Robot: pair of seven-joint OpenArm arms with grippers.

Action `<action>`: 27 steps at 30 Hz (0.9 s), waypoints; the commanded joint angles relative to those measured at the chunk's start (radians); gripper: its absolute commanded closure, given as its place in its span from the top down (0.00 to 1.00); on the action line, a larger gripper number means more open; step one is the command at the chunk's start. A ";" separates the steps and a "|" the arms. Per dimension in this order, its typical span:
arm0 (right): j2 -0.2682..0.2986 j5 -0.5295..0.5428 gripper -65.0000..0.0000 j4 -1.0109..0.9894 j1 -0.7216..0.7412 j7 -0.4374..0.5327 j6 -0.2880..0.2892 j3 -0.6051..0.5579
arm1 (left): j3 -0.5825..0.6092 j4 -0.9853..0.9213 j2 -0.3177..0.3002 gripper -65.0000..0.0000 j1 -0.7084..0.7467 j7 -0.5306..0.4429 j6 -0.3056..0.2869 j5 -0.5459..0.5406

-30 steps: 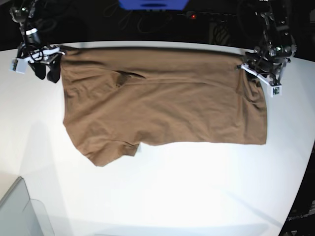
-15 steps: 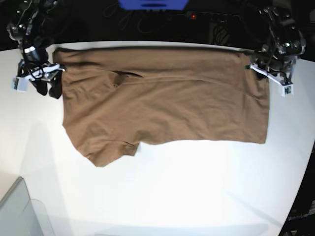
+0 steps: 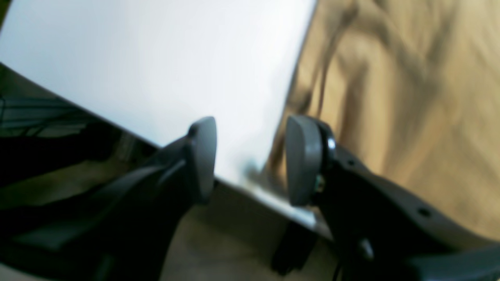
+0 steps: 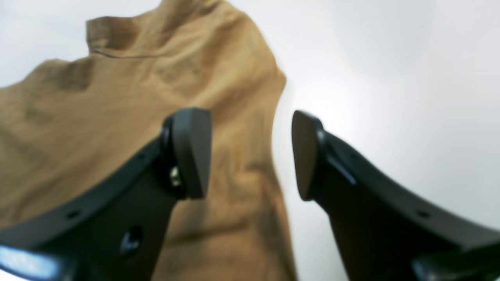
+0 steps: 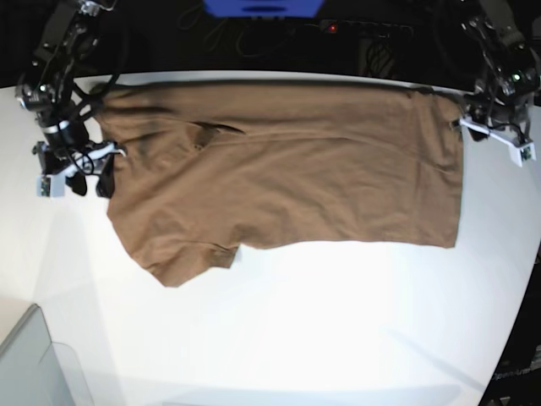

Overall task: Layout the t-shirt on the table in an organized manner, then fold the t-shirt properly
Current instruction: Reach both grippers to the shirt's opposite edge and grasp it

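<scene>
Viewing the t-shirt (image 5: 287,178), we noted its long axis ran left-right across the worktop (image 5: 296,338); both grippers' fingers (image 4: 191,152) stood apart, empty, at opposite ends.

Wide bare bench (image 5: 338,321) across the whole near half, open to reach from the near and right sides, blocked only by a grey translucent bin (image 5: 34,364) at the near-left corner. Far half taken up by the spread brown t-shirt (image 5: 287,178), reaching almost to the far bench edge, with only narrow white strips left and right of it. Those strips already occupied: right gripper (image 5: 80,173) open just beside the shirt's left edge, left gripper (image 5: 499,139) open over the far-right bench edge beside the hem.
</scene>
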 commanded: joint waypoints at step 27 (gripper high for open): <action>0.134 -0.297 0.64 -0.853 0.670 0.280 0.000 -0.362 | 0.331 -0.696 -0.183 0.91 -0.517 -0.471 0.006 -0.004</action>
